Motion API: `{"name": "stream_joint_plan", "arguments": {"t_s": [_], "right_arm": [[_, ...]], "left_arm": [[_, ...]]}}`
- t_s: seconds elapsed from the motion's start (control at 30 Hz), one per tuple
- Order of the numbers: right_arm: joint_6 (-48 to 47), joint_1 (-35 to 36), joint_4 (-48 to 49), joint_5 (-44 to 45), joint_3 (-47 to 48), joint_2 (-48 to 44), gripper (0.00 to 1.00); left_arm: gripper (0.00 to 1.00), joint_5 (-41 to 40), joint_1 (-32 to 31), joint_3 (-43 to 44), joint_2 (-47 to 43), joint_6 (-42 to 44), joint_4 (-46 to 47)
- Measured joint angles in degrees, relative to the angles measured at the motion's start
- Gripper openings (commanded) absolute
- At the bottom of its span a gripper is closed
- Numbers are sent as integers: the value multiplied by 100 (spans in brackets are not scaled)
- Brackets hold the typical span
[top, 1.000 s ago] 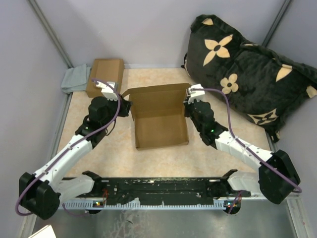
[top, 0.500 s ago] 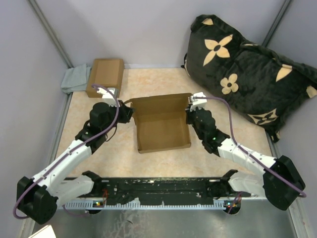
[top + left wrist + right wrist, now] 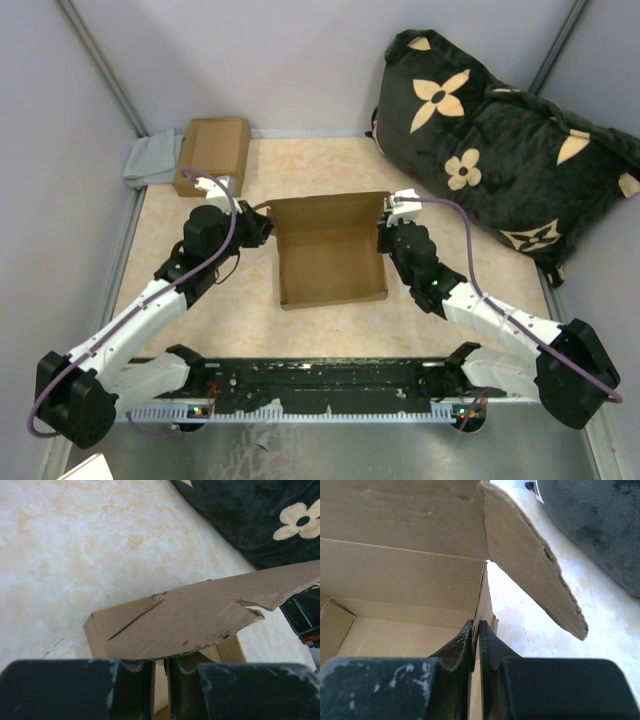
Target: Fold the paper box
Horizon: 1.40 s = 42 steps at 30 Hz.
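Observation:
The paper box is a shallow brown cardboard tray in the middle of the table, with its lid standing up along the far side. My left gripper is at the far end of the left wall. In the left wrist view its fingers are closed on that wall, under a rounded lid flap. My right gripper is at the far end of the right wall. The right wrist view shows it shut on the thin wall edge, with the box's inside to the left and a lid flap hanging out to the right.
A smaller brown cardboard box and a grey cloth lie at the far left corner. A black pillow with tan flowers fills the far right, close to the right arm. Grey walls enclose the table.
Both grippers have drawn the box a little toward the near edge and to the right. The lid now stands more upright, with its side flaps tucked in closer.

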Motion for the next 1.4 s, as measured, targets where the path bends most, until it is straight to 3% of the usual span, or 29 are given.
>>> {"name": "stream_joint_plan", "arguments": {"t_s": [0.57, 0.9, 1.0, 1.1, 1.23, 1.4], "right_arm": [[11, 2, -466, 81, 334, 129, 8], [404, 122, -1038, -210, 310, -94, 12], [614, 234, -1314, -286, 179, -365, 19], [833, 354, -1652, -415, 66, -638, 40], [1163, 501, -2304, -693, -87, -1139, 59], [1606, 553, -3434, -1117, -114, -2120, 63]], "left_arm": [[17, -7, -26, 293, 212, 190, -306], [35, 26, -96, -15, -363, 168, -817], [42, 90, -105, -61, -527, 136, -1084], [46, 173, -111, -81, -702, 68, -1401], [49, 240, -140, -133, -1073, -83, -1967], [49, 208, -146, -131, -1941, -323, -2894]]}}
